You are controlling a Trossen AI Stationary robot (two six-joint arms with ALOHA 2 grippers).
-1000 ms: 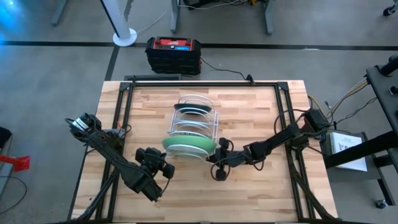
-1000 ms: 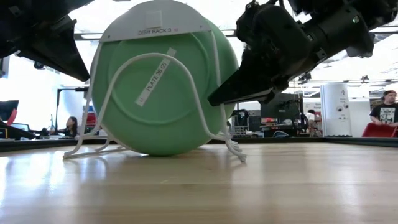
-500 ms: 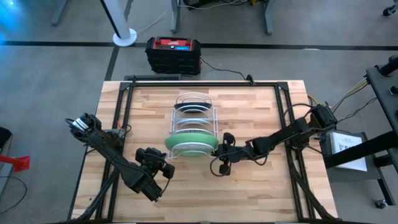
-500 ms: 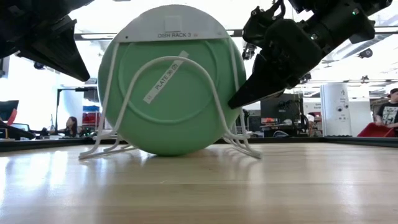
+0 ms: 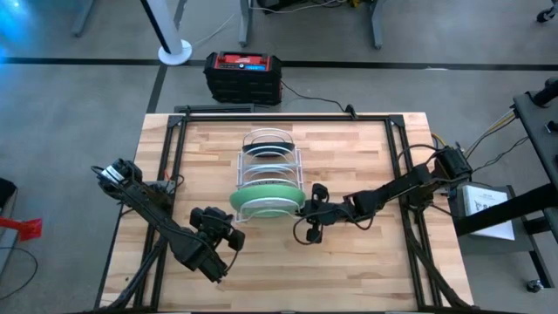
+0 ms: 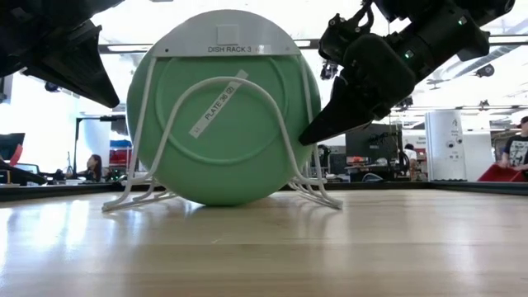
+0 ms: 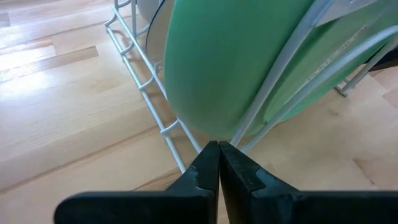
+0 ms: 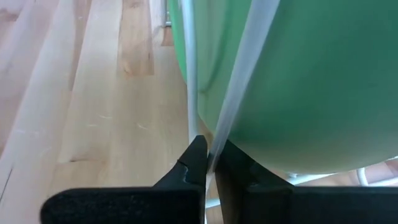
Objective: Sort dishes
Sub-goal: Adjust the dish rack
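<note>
Two arms flank a white wire rack (image 5: 270, 174) at mid-counter (image 5: 349, 262): on the left, the left gripper (image 5: 228, 237) hangs near the rack's front corner, fingers (image 7: 208, 168) pressed together on nothing. Plates stand upright in the rack, the light green plate (image 6: 223, 107) frontmost. Right of it, the right gripper (image 5: 307, 209) sits beside the rack's front wire, fingers (image 8: 196, 158) together.

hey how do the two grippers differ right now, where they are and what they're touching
The right gripper sits against the white wire rack at its right front corner, beside the light green plate, and its fingertips pinch a rack wire. The left gripper hangs in front of the rack, toward its left, with nothing between its fingers. Both are shut and point at the rack.
</note>
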